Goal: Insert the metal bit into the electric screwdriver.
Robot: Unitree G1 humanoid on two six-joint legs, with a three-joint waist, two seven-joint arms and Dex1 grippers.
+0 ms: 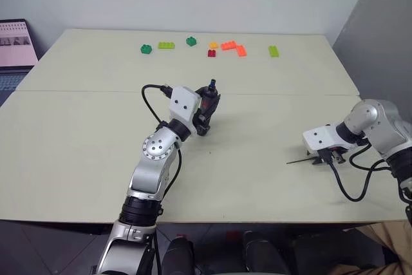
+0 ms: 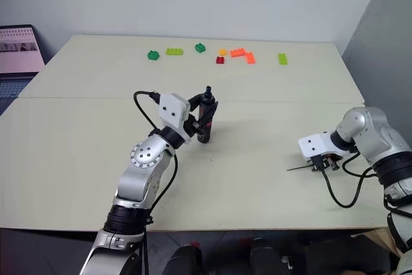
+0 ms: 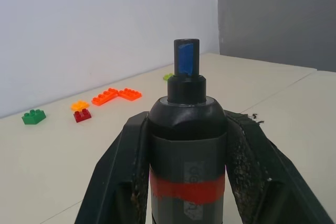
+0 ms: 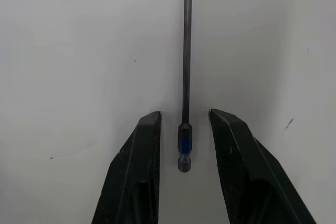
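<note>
While the left pincer (image 3: pixel 186 182) is clamped on the electric screwdriver (image 1: pixel 206 106), that black tool with its red band stands roughly upright above the middle of the counter (image 1: pixel 84 140), narrow tip uppermost, both fingers pressed against its barrel.

Metal bit (image 4: pixel 185 72): thin grey rod, lying flat on the counter at the robot's right, its thicker end with a blue band between the fingers of the right pincer (image 4: pixel 185 124).

Right pincer: pointed down at the counter, fingers parted, a gap visible on each side of the bit; nothing gripped.

Bit and screwdriver: well apart.

Toy bricks (image 1: pixel 225 46): green, orange, red and yellow pieces, scattered in a row along the far edge of the counter.

Laptop (image 1: pixel 14 46): at the far left, beside the counter.
</note>
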